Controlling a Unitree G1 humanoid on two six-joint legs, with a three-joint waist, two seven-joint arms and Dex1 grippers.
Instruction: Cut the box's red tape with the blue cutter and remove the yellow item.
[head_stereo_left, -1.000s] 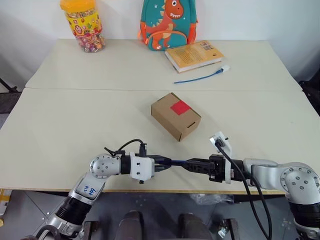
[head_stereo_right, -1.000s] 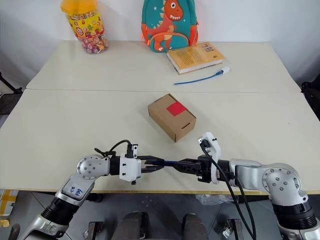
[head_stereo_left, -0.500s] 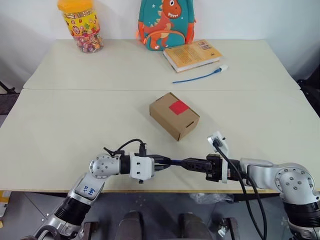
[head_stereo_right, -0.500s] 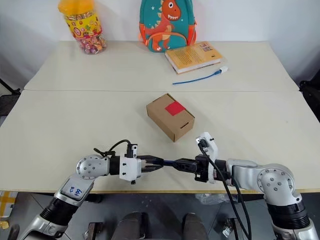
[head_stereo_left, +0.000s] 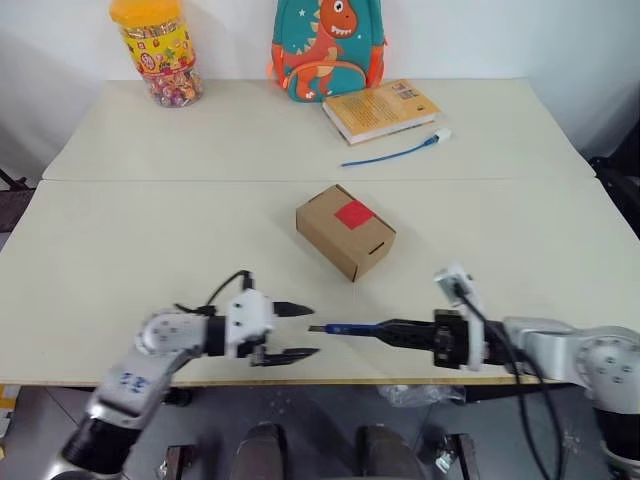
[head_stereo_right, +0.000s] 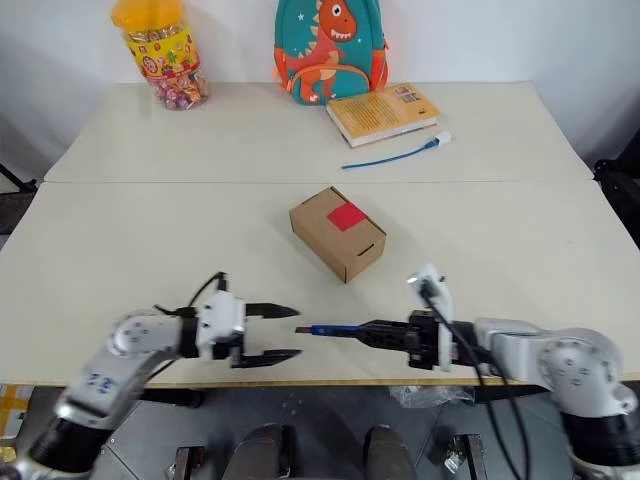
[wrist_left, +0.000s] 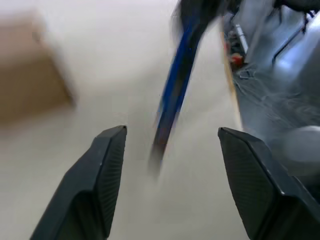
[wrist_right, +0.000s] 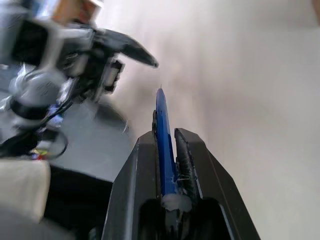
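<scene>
Now slim blue pen-shaped cutter (head_stereo_left: 352, 327) pinched in my right gripper (head_stereo_left: 405, 331), long axis level, tip toward left gripper (head_stereo_left: 296, 331), whose fingers stand spread, just apart from tip. Small brown cardboard box (head_stereo_left: 345, 231) with red tape square (head_stereo_left: 355, 214) lies beyond cutter, mid-table; right arm nearer.

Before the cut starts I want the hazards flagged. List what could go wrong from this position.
1. The right gripper holds the blue cutter by its rear end, so pressing on the red tape could lever it loose.
2. The left gripper is open beside the cutter's tip; a swing might clip it.
3. Nothing steadies the box, so it may slide under the blade.
</scene>
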